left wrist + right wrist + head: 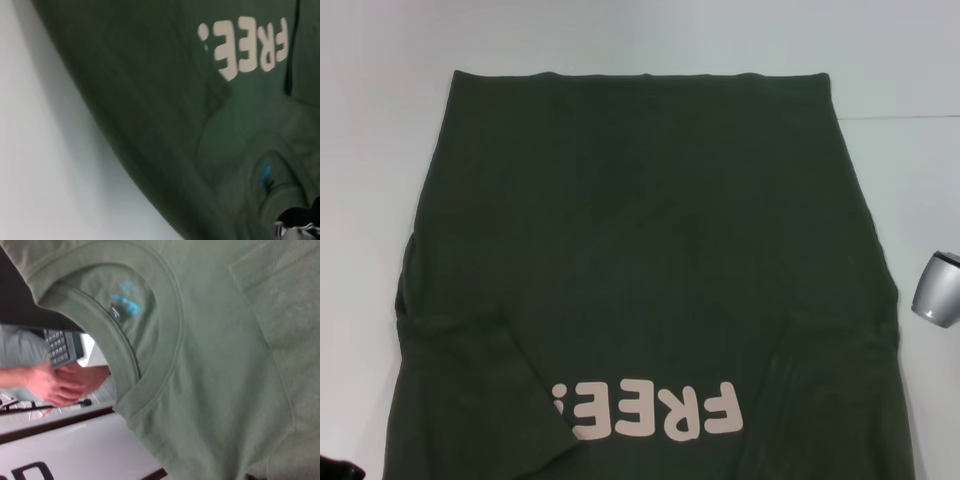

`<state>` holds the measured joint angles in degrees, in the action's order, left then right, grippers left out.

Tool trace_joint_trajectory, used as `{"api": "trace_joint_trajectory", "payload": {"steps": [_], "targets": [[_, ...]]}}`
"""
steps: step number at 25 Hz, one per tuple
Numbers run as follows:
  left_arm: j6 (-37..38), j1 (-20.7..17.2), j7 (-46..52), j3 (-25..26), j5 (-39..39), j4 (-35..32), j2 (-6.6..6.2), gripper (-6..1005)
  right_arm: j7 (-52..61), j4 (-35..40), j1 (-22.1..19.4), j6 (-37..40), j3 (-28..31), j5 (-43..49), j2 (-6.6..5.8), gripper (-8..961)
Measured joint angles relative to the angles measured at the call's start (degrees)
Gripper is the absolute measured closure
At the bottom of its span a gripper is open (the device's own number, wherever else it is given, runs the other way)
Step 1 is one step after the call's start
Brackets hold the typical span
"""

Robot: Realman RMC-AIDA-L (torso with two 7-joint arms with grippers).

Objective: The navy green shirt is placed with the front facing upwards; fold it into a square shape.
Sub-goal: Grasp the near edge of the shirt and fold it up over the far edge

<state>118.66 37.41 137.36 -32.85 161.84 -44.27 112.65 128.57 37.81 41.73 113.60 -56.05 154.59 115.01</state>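
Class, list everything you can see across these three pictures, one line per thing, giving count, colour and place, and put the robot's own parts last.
navy green shirt: one, dark olive green, spread flat over most of the table, front up, both sleeves folded inward over the body.
FREE! lettering: one print, cream, on the chest, at the near end of the head view.
collar: one, ribbed, same green, seen in the right wrist view.
neck label: one, blue print, inside the collar.
table: one, white, under the shirt.
person's hands: two, in the right wrist view beyond the table edge, at a dark keypad.
right arm: one silver-grey part, beside the shirt's right edge.
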Motion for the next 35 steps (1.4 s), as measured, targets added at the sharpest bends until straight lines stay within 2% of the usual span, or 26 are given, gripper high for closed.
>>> {"api": "trace_joint_trajectory", "payload": {"steps": [7, 12, 15, 18, 21, 24, 28, 30, 32, 35], "targets": [[0.41, 0.09, 0.6, -6.33, 0.47, 0.2, 0.64, 967, -0.07, -1.35, 0.97, 0.08, -2.06, 0.02, -0.27, 896], [0.44, 0.46, 0.82, -7.16, 0.27, 0.32, 0.79, 968, -0.06, -1.4, 1.08, 0.11, -2.99, -0.08, -0.01, 896], [0.34, 0.98, 0.44, -4.85, -1.46, 0.34, 0.51, 968, -0.09, -0.91, 1.07, 0.09, -1.13, -1.02, -0.16, 896], [0.16, 1.28, -0.68, -1.55, -4.33, 0.19, -0.04, 968, -0.89, -0.78, 1.07, 0.04, 2.83, -2.71, -0.92, 896], [0.06, 1.5, -3.19, 3.99, -7.6, 0.16, -0.94, 968, -2.19, -0.79, 1.03, -0.12, 9.15, -4.27, -2.42, 896], [-0.11, 1.54, -4.4, 9.64, -11.41, 0.06, -1.8, 967, -2.99, -0.92, 0.85, -0.81, 16.19, -6.72, -4.76, 897], [-2.46, 1.44, -4.32, 17.55, -17.07, -0.08, -2.79, 967, -3.98, -0.69, 0.29, -3.25, 23.24, -12.37, -7.16, 897], [-5.11, 1.22, -3.85, 20.14, -18.89, 0.28, -2.8, 967, -4.68, -0.79, 0.06, -5.53, 25.83, -15.14, -7.91, 897], [-8.75, 1.08, -3.18, 21.28, -20.3, 1.08, -2.43, 967, -4.77, -1.09, -0.13, -8.94, 27.1, -17.57, -8.12, 897], [-14.92, 0.5, -2.29, 21.63, -22.7, 2.3, -1.16, 968, -4.74, -1.31, -0.48, -14.59, 27.82, -20.42, -7.52, 897]]}}
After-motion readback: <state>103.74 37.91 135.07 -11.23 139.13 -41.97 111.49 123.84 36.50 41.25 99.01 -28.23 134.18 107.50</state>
